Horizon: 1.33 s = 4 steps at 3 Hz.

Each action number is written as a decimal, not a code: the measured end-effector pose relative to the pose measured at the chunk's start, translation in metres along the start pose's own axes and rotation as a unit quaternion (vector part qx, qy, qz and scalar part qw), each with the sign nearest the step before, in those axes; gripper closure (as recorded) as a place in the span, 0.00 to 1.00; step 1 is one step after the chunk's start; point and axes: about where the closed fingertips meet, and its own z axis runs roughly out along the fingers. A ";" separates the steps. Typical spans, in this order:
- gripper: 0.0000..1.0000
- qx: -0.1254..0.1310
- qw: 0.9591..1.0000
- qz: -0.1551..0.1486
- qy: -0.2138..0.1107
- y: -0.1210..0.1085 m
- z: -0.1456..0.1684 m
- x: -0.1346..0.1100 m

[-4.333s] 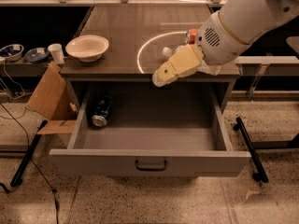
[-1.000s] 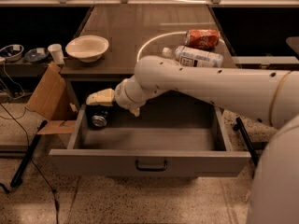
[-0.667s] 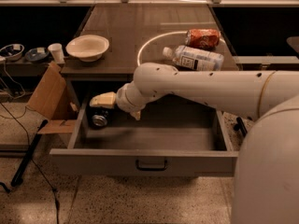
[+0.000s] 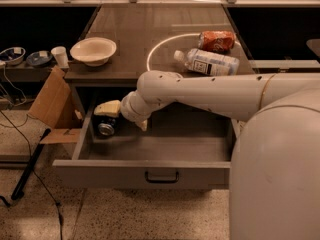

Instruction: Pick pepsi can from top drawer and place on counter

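Observation:
The pepsi can lies on its side at the left end of the open top drawer, its silver top facing me. My gripper is down inside the drawer right at the can. One cream finger sits just behind and above the can and the other is to its right, so the fingers are spread apart, not closed on the can. My white arm reaches in from the right across the drawer. The counter with its white curved line is behind.
On the counter stand a cream bowl at the left, and a clear plastic bottle and a red-orange can lying at the right. A cardboard flap and a black pole are left of the cabinet.
The gripper came down from above the counter into the drawer. In the last second it edged a little further left and lower, close against the can. The can has not moved.

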 end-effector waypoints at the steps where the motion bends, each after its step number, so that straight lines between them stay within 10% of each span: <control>1: 0.00 -0.009 1.000 -0.005 0.007 0.013 0.010 0.000; 4: 0.00 0.064 0.998 0.007 -0.029 0.021 0.017 -0.013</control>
